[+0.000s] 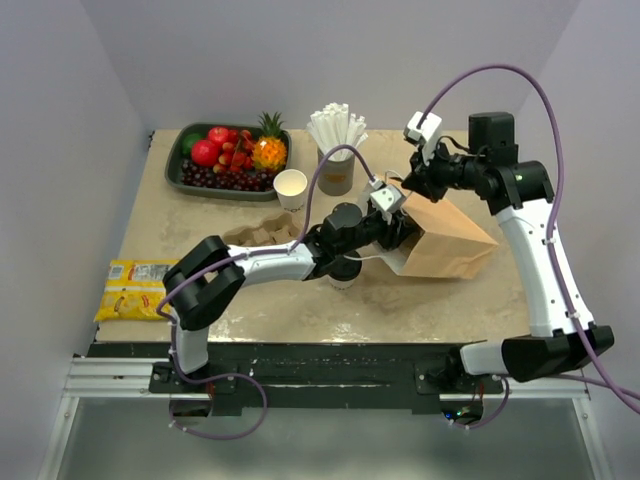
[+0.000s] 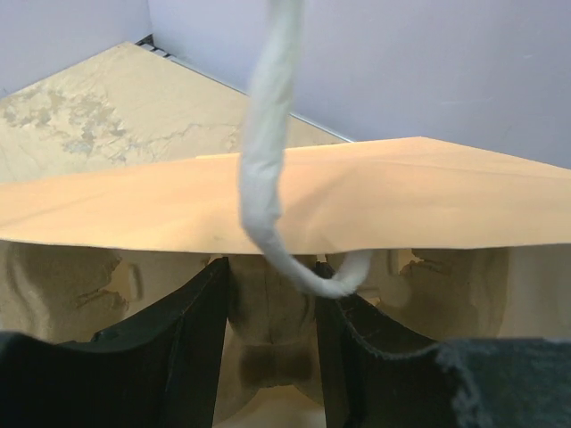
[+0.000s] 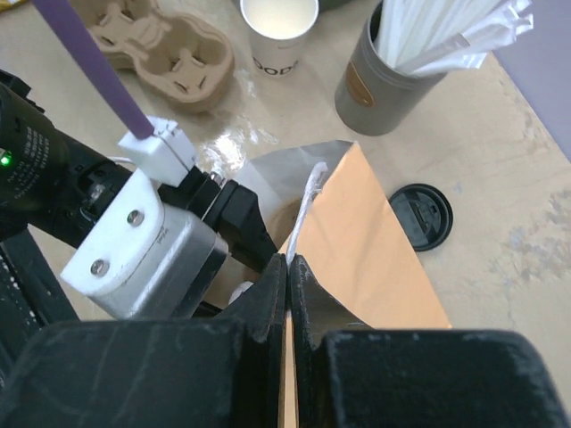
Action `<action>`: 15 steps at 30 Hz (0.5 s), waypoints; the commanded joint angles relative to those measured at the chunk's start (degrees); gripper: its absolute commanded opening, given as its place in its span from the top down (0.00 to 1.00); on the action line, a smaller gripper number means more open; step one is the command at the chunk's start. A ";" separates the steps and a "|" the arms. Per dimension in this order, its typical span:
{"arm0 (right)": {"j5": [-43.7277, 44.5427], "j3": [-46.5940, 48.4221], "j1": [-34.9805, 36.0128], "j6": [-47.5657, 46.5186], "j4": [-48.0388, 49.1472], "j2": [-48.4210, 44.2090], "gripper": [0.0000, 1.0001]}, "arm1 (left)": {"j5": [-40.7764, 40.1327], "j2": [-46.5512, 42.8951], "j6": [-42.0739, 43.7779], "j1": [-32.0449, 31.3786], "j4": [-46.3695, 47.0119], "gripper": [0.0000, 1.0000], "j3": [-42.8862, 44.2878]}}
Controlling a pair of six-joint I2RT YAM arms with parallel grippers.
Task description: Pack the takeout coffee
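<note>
the right gripper (image 3: 290, 278) is clenched on the white handle of the brown paper bag (image 1: 455, 245), whose mouth faces 9 o'clock in the top view. the left gripper (image 2: 270, 290) sits at that mouth, under the bag's white handle (image 2: 263, 178), with its fingers apart; whether they grasp anything cannot be told. the coffee cup (image 1: 344, 276) sits on the table (image 1: 450, 300) outside the bag, under the left arm at 8 o'clock of the mouth, and a black lid (image 3: 421, 217) lies beside the bag.
</note>
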 commanded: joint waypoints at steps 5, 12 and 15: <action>9.49 -2.73 0.00 -0.29 4.24 -3.37 1.00 | 4.03 1.72 -7.66 0.49 11.98 0.76 1.48; 8.53 -2.99 0.09 0.32 4.33 -3.11 1.00 | 5.70 5.06 -7.67 0.05 14.44 0.76 1.57; 6.96 -3.08 0.18 0.94 3.90 -3.29 1.00 | 7.37 6.64 -7.49 -0.04 16.37 0.74 2.27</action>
